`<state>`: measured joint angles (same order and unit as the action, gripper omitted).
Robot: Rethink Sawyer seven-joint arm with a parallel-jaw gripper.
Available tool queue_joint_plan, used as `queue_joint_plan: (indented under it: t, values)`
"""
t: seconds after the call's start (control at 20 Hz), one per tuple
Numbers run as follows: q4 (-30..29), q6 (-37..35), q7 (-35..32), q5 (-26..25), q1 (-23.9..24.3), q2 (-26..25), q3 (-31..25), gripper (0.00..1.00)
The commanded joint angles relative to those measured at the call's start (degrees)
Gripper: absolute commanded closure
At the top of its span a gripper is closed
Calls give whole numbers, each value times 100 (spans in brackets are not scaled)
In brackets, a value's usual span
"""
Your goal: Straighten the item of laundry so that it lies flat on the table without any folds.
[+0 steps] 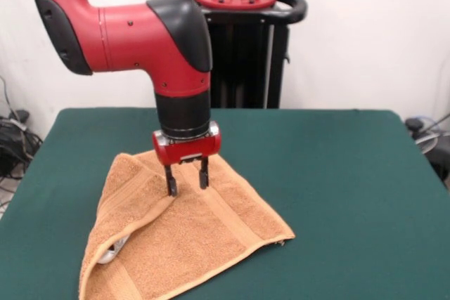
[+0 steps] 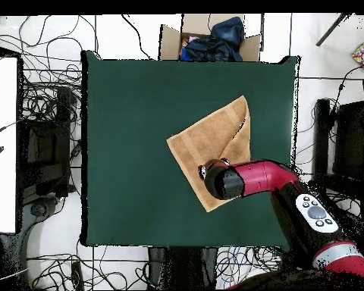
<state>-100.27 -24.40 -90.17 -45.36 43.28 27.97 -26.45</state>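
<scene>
Looking from the front, the tool (image 1: 187, 183) hangs with fingers spread just over the towel (image 1: 184, 237), pinching nothing. One flap is folded over diagonally, white tag (image 1: 111, 251) peeking out. Overhead, the towel (image 2: 204, 148) sits right of the table (image 2: 132, 114) centre. Soft, light terry, so I'd pinch that folded flap's corner and drag it out.

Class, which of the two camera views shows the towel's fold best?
The front view. There the towel shows a folded-over flap with a raised crease beneath the open tool, and a white tag peeking out. The overhead view gives the towel's outline on the table, but the arm covers part of it.
</scene>
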Motion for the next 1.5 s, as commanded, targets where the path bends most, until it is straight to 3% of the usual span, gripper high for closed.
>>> queue_joint_plan:
  t: [0.05,0.55,1.05,1.5]
  values:
    - [-127,302,57,-355,-199,-102,-45,0]
    - [-111,230,110,-297,-187,-40,-99,0]
    - [129,-64,699,-252,211,-112,-345,0]
    - [-340,-160,706,-154,436,430,-437,0]
